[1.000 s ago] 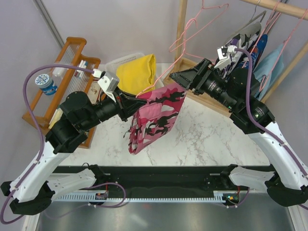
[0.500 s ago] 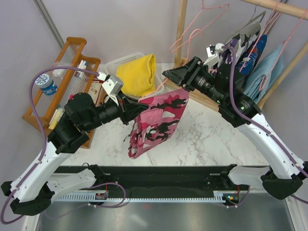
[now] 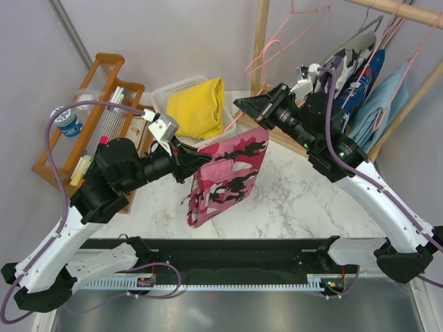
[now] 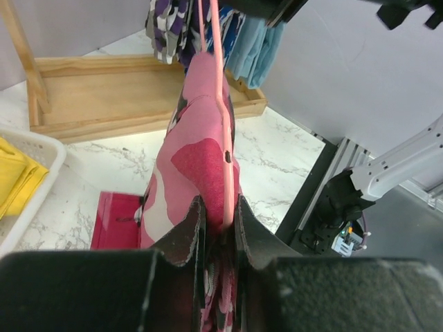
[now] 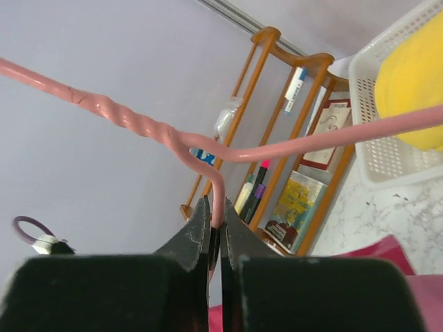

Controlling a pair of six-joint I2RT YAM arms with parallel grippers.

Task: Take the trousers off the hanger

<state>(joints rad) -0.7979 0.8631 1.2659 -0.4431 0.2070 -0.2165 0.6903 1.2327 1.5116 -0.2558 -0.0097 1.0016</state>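
Pink camo trousers [image 3: 228,169] hang folded over the lower bar of a pink wire hanger [image 5: 138,124], held in the air above the marble table [image 3: 297,200] between the two arms, not touching it. The right gripper [image 5: 215,211] is clenched on the hanger wire just below the twisted neck, probably to take over the hanger with the trousers still on it. The left gripper [image 4: 217,207] comes in from the other side with its jaws pinched tight on the hanger's pink wire at the end of the bar. The cloth runs down by the fingers too, and I can't tell if it's clamped along with the wire. That grip looks meant for holding the hanger until the right has taken it over. The trousers aren't off yet, since most of the fold hangs below the bar. The yellow trousers [image 3: 197,104] lie in the white basket [image 3: 165,90] behind the left arm, off any hanger.
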